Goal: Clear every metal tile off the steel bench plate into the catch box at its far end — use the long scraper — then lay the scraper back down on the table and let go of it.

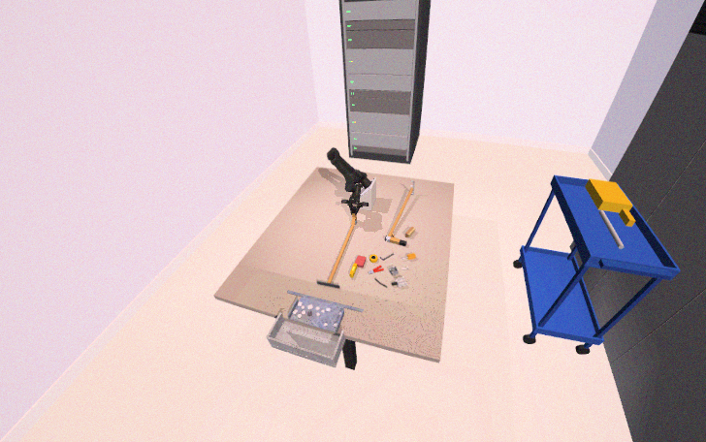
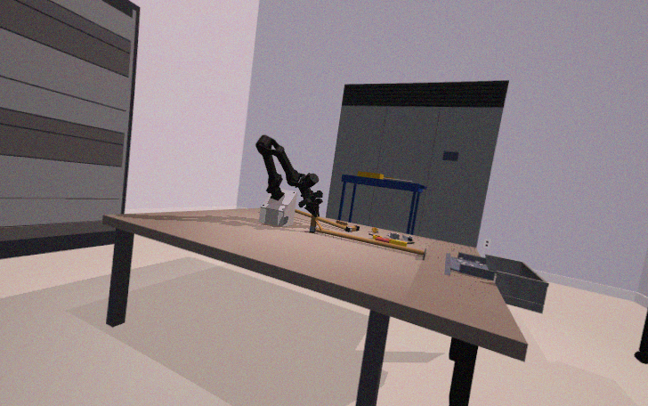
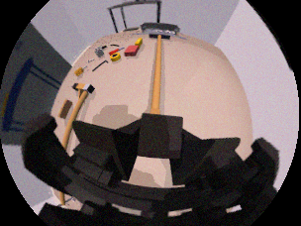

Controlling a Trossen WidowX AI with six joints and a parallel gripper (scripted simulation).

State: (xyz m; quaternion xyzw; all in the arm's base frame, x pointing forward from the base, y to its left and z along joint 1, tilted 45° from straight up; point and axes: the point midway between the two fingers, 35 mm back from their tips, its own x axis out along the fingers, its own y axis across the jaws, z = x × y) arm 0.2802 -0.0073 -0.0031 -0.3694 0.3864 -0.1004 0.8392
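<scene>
At the bottom in the top view, the catch box (image 1: 304, 353) (image 2: 521, 290) is seen jutting past the far edge of the bench (image 1: 291, 234) (image 2: 287, 253) (image 3: 208, 89), its open top set beyond the steel plate (image 1: 334, 316) (image 2: 480, 272). Pale tiles (image 1: 310, 306) are scattered over the plate, none of them pushed off its near half in full, and the plate's near side is crossed by a thin grey bar (image 1: 351, 307) (image 2: 447, 263). Just short of that bar, the dark blade (image 1: 328, 284) (image 2: 424, 254) (image 3: 159, 36) of the long scraper (image 1: 342, 249) (image 2: 373, 239) (image 3: 157, 74) is stationed, with a narrow strip of bench left between. The scraper's near end is held in the claw (image 1: 355, 207) (image 2: 313, 213) (image 3: 159, 138), closed about its grip. To the handle's left-hand side in this view, a broad stretch of bench is left open for a sideways swing; on the other, room is pinched by a yellow tool (image 1: 353, 269) and a red block (image 1: 360, 261) (image 3: 132, 51), near the shaft. Farther right, a hammer (image 1: 396, 240) (image 3: 84, 88) and a tan block (image 1: 409, 232) (image 3: 65, 108) are shown inside the bench's right edge, with a blue cart (image 1: 638, 269) (image 2: 382, 182) standing well apart beyond it.
</scene>
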